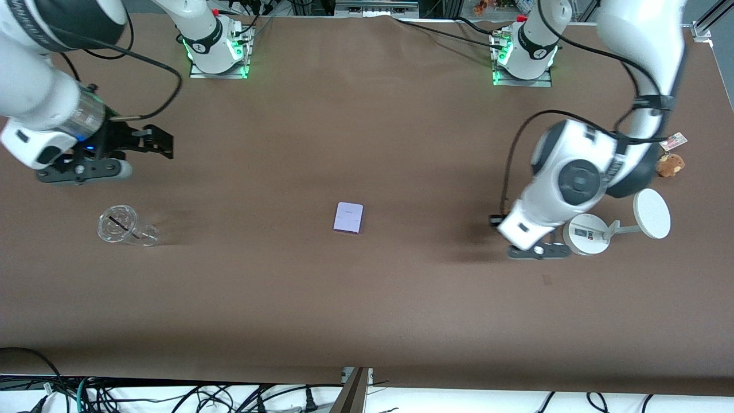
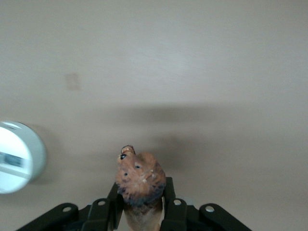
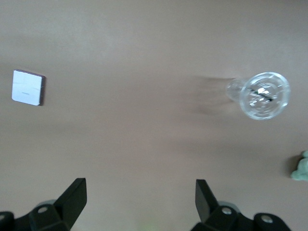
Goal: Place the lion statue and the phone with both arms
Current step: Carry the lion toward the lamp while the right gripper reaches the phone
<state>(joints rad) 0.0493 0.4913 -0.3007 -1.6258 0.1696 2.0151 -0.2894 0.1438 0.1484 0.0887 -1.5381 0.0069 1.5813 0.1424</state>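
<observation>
The lion statue (image 2: 140,177), a small orange-brown figurine, is gripped between my left gripper's (image 2: 142,193) black fingers, head pointing away from the wrist. In the front view the left hand (image 1: 536,249) hangs over bare table beside the white stand and hides the statue. The phone (image 1: 348,218), a flat pale lavender rectangle, lies alone near the table's middle; it also shows in the right wrist view (image 3: 28,87). My right gripper (image 1: 156,140) is open and empty over the right arm's end of the table, its fingers (image 3: 72,197) spread wide.
A clear glass cup (image 1: 123,226) stands upright below the right gripper, also seen in the right wrist view (image 3: 262,95). A white round-based stand (image 1: 588,234) with a disc (image 1: 652,213) stands by the left hand. A brown plush toy (image 1: 670,164) with a card tag sits near it. A grey-green plush (image 3: 301,167) peeks in.
</observation>
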